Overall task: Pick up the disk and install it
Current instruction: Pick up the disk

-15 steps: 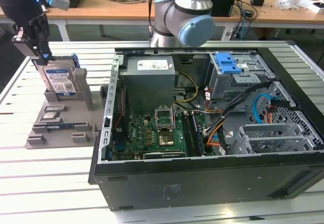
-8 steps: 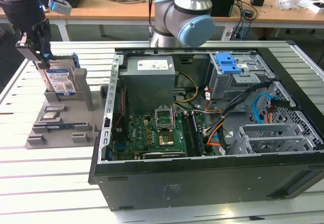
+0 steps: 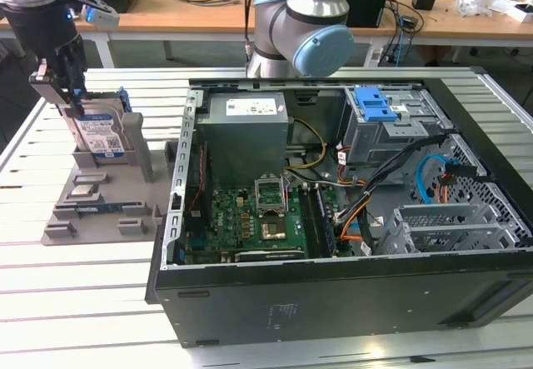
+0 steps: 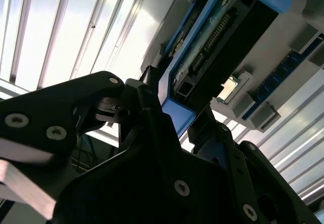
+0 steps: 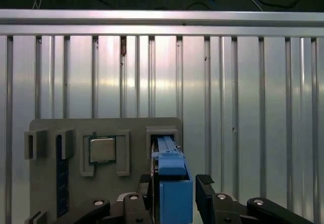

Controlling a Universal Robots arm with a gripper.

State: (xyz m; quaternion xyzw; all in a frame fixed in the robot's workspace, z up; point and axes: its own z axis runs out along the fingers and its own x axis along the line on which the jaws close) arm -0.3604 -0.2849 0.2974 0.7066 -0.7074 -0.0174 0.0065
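Note:
The disk (image 3: 100, 132), a silver drive with a white-and-blue label and a blue carrier frame, stands on edge in a slot of the grey holder (image 3: 92, 211) at the exterior view's left. My gripper (image 3: 71, 94) hangs right over its top edge. In the first wrist view my gripper (image 5: 174, 193) has a black finger on each side of the disk's blue frame (image 5: 172, 178), with a thin gap on one side. In the second wrist view the disk (image 4: 223, 37) runs between the fingers of my gripper (image 4: 177, 123). The gripper is open around it.
An open computer case (image 3: 333, 294) lies to the exterior view's right of the holder, with a grey power-supply box (image 3: 246, 136) and a drive bay with a blue latch (image 3: 379, 107). A processor chip (image 5: 102, 149) sits in the holder. The arm's base (image 3: 308, 27) stands behind the case.

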